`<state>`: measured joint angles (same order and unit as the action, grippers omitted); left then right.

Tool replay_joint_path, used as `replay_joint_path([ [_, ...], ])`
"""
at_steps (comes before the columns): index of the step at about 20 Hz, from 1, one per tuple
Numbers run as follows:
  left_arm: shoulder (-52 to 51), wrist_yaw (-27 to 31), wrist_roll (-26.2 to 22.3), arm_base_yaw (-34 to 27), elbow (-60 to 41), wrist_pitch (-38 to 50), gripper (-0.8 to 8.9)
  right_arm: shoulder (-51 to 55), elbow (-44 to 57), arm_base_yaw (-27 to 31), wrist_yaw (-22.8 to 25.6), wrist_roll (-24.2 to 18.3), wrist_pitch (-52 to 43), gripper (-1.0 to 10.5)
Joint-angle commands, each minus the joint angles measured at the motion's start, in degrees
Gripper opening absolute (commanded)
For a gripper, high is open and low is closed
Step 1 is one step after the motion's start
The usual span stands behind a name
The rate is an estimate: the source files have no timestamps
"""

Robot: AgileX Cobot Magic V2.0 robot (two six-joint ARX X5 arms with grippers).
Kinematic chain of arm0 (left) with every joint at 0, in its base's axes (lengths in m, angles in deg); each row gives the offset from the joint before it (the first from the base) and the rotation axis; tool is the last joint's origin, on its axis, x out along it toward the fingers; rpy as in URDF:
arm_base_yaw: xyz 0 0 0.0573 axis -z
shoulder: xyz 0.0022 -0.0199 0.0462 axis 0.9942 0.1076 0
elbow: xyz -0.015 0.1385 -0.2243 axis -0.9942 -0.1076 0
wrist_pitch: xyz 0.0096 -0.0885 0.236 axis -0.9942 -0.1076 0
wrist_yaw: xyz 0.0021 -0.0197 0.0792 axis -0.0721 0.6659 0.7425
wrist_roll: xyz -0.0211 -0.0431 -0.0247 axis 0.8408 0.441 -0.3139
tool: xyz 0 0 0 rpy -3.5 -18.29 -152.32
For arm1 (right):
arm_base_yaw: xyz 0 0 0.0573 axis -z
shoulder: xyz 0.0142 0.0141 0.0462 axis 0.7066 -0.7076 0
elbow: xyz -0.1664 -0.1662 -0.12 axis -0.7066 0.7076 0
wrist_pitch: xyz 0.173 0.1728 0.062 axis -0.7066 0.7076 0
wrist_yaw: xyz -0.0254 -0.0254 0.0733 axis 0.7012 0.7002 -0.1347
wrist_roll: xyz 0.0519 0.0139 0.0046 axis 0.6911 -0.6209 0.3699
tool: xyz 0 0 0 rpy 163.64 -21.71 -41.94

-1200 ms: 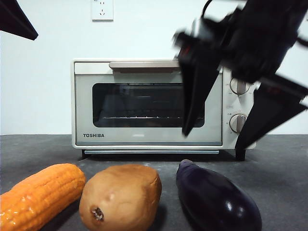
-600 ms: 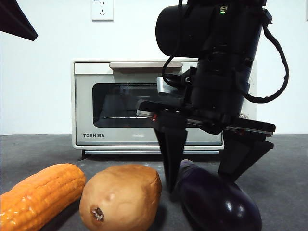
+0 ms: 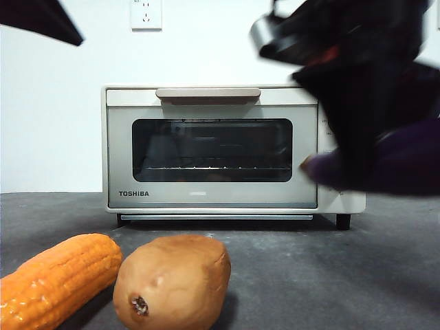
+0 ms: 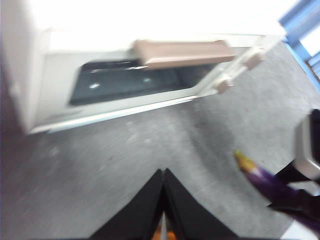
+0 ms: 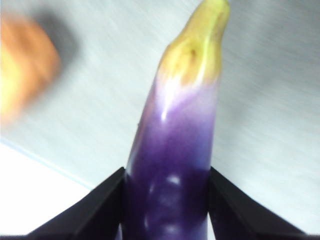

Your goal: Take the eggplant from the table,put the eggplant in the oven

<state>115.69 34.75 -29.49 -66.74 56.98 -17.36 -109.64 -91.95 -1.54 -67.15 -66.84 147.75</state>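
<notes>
"TOSHIBA" in dark capitals on the oven [image 3: 213, 155], on the cream door strip below the glass window's left corner. Small print beside the oven's knobs is blurred, unreadable. No other legible text, numbers or signs.

Right tool [image 5: 167, 200]: two black jaws clamped against opposite flanks of the eggplant [image 5: 175, 150], whose yellow-green tip extends beyond them. In the front view this arm appears as a large, dark, motion-blurred mass [image 3: 357, 89], with the eggplant raised off the surface [image 3: 309, 275]. Left tool [image 4: 164, 200]: jaws pressed together, holding nothing, poised above the surface; the right tool lies off to its side.
</notes>
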Motion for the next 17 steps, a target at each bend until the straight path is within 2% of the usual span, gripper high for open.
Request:
replay_joint_path([
  [1, 5.6, 0.5, -2.1, 2.3, 5.5, 0.2, 0.04, 4.9, -0.8, -0.7, 5.1, -5.4, 0.6, 1.3],
  [7, 22.7, 6.0, -7.3, 8.2, 22.3, -2.2, 0.04, 19.1, -0.8, -0.7, 17.4, -5.4, -2.0, 1.3],
  [13, 35.5, 10.3, -11.7, 11.9, 33.6, -4.7, 0.04, 28.2, -0.8, -0.6, 23.1, -4.8, -2.8, 1.3],
  [17, 38.8, 15.6, -15.3, 13.7, 34.9, -5.6, 0.04, 31.4, -0.8, -0.6, 24.7, -4.7, -2.8, 1.3],
])
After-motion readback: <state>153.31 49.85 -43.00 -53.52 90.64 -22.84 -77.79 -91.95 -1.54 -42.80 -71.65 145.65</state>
